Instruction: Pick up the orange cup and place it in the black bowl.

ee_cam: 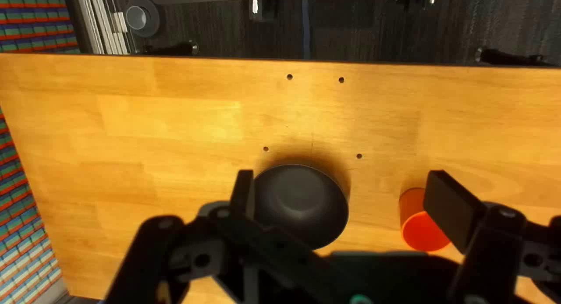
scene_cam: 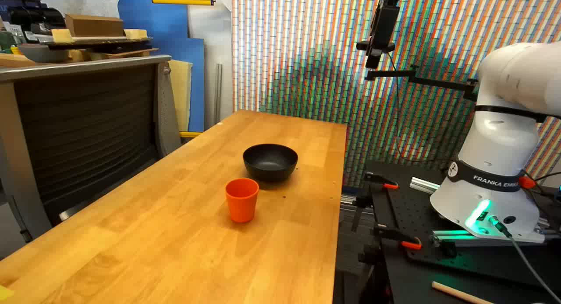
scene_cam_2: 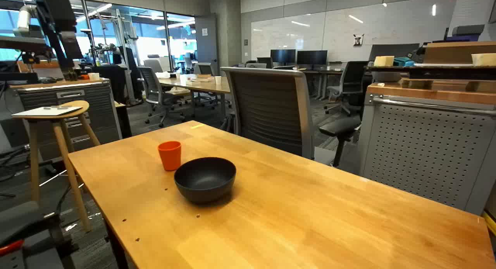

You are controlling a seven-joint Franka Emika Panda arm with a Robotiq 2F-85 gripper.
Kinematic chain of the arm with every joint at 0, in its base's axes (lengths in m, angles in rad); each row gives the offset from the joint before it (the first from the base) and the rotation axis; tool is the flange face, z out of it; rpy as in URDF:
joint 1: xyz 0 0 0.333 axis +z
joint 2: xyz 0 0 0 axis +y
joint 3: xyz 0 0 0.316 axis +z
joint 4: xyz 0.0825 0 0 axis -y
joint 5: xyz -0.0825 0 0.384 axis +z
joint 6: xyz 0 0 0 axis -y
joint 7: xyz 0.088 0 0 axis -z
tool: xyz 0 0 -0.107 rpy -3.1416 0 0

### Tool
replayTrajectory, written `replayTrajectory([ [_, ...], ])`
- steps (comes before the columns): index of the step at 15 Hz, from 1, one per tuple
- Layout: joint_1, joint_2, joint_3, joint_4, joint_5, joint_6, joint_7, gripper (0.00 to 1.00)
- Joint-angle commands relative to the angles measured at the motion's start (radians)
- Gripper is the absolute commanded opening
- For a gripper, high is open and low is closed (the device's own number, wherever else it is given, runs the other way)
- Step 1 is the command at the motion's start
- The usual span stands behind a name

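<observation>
Wrist view: the gripper (ee_cam: 344, 194) is seen with fingers (ee_cam: 453, 212) apart; behind it are partly hidden the black bowl (ee_cam: 302, 203), bare inside, and the orange cup (ee_cam: 418, 225), near the bowl on the table (ee_cam: 175, 164).

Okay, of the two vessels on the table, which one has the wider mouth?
The black bowl. In both exterior views, its round mouth is plainly wider than that of the orange cup, which stands upright, apart from it.
</observation>
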Motion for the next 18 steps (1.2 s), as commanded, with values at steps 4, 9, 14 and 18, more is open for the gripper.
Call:
replayTrajectory([
  [4, 0.011, 0.0, -0.008, 0.008, -0.007, -0.002, 0.007, 1.0],
  [9, 0.005, 0.182, 0.049, 0.091, -0.064, 0.036, 0.004, 1.0],
  [14, -0.035, 0.459, 0.176, 0.167, -0.061, 0.205, -0.005, 1.0],
  [18, -0.088, 0.706, 0.237, 0.274, -0.13, 0.325, 0.052, 1.0],
])
